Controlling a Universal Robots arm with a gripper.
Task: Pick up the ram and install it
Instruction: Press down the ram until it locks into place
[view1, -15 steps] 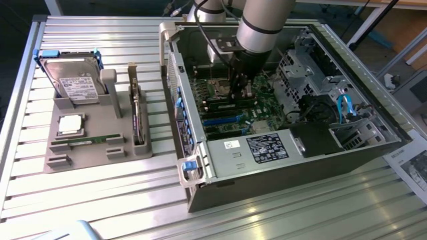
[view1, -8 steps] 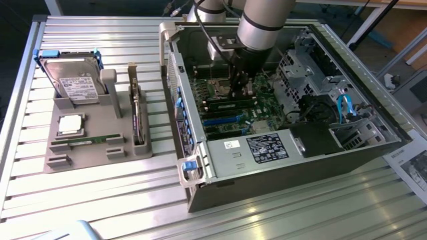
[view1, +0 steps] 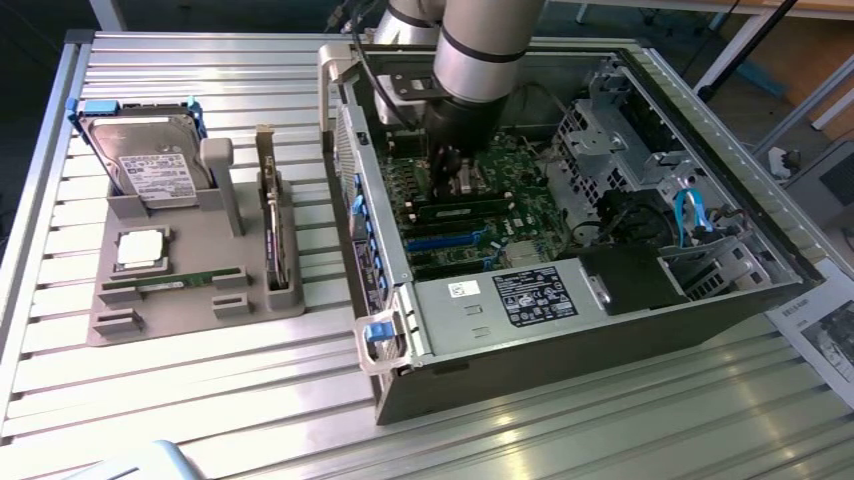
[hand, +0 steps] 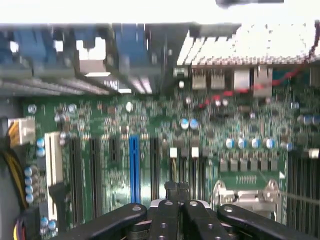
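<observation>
Arm inside the computer case, fingers closed over the motherboard.

In the exterior view I see my gripper (view1: 447, 165) lowered into the open computer case (view1: 694, 300), over the motherboard (view1: 467, 215); a ram (view1: 171, 284) stands on edge in the grey holder (view1: 187, 320), near the processor chip (view1: 140, 248) and below the hard drive (view1: 147, 165). In the wrist view the fingers (hand: 165, 220) are pressed together above the board's slots (hand: 133, 165); no ram is held between them.

Robotics lab, slatted aluminium table (view1: 187, 400), opened computer case (view1: 561, 300)
</observation>
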